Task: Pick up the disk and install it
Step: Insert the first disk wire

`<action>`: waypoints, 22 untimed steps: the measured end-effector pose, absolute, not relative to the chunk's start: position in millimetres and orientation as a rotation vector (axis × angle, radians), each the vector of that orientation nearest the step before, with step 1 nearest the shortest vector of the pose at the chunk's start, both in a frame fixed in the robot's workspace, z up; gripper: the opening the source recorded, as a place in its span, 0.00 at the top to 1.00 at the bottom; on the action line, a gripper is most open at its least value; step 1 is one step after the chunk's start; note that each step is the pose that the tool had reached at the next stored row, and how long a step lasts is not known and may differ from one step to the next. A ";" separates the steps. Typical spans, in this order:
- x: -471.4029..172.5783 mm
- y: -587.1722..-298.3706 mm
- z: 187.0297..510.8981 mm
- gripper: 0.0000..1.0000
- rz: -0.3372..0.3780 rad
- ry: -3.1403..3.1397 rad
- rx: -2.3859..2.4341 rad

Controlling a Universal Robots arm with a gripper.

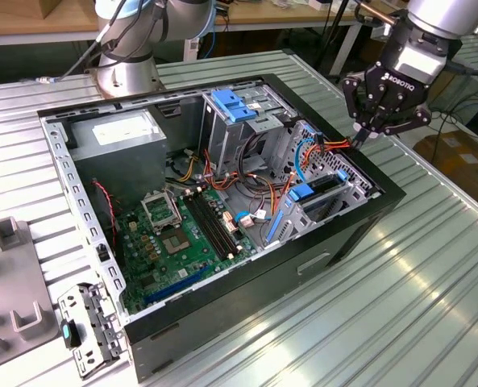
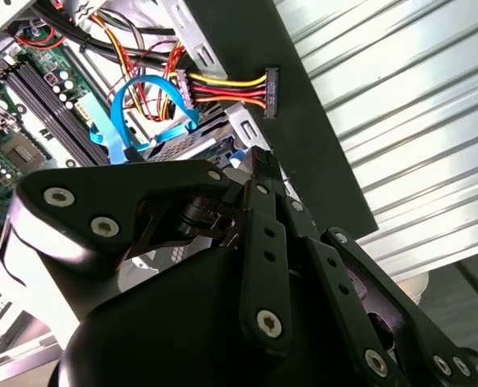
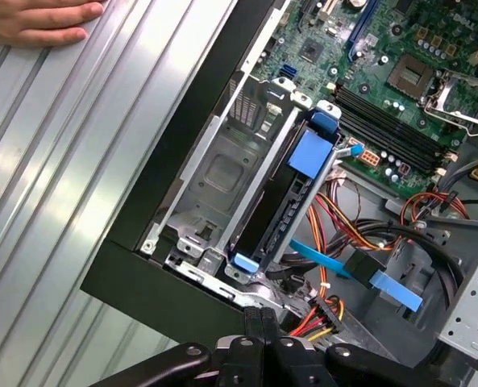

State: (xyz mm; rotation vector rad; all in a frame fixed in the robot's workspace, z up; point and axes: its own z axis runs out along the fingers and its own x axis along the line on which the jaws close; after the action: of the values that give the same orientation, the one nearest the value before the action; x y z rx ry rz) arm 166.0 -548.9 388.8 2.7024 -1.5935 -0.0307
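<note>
Exterior view — gripper [image 1: 359, 135] above the end wall of the computer case [image 1: 247, 294], jaws pressed together, nothing seen between them. First wrist view — disk [image 3: 283, 205] on edge in its bay, long axis running away from the gripper, near end close by.

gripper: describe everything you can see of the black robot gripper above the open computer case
The black metal gripper has jointed, bolted fingers and hangs from a silver arm. Its fingers are closed tip to tip, nothing visible between them. It points down over the rim of the open black computer case at the exterior view's right, tips beside the red-and-yellow cable bundle; whether they touch it cannot be told.
</note>
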 end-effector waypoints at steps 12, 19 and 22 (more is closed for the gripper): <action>172.1 -547.6 388.8 0.89 -0.031 -1.577 2.712; 173.0 -547.4 388.8 0.89 -0.031 -1.550 2.727; 175.2 -546.1 388.8 0.89 -0.030 -1.468 2.771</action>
State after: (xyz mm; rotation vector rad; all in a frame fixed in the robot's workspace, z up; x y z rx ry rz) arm 175.2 -546.1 388.8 2.7715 -1.4680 -0.0301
